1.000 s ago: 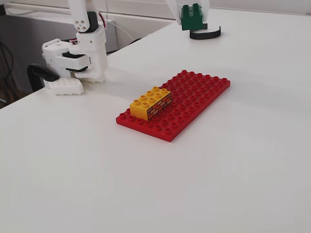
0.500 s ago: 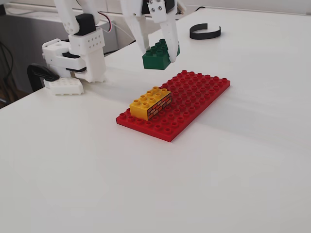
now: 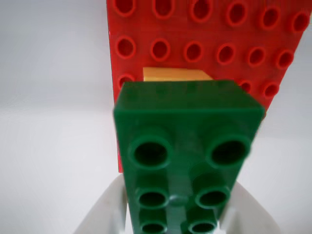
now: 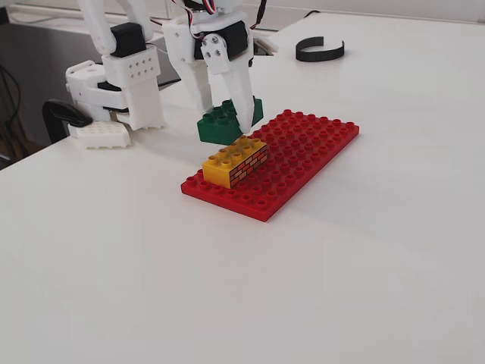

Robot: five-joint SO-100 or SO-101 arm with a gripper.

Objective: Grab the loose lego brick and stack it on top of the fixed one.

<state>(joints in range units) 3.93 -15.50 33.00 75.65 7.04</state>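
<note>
My gripper (image 4: 231, 120) is shut on the dark green loose lego brick (image 4: 223, 123), held tilted just above and behind the far end of the fixed one (image 4: 236, 161), a yellow brick with brick-wall sides standing on the red baseplate (image 4: 303, 155). In the wrist view the green brick (image 3: 187, 151) fills the centre between my white fingers (image 3: 105, 209), and only a strip of the yellow brick (image 3: 176, 74) shows beyond it on the baseplate (image 3: 204, 34). Whether green and yellow touch I cannot tell.
The arm's white base (image 4: 121, 83) and a black clamp (image 4: 64, 114) stand at the table's left edge. A black curved band (image 4: 320, 50) lies at the back. White table surrounds the baseplate.
The gripper has carried the green brick from high at the back down and forward, now just over the yellow brick's far end.
</note>
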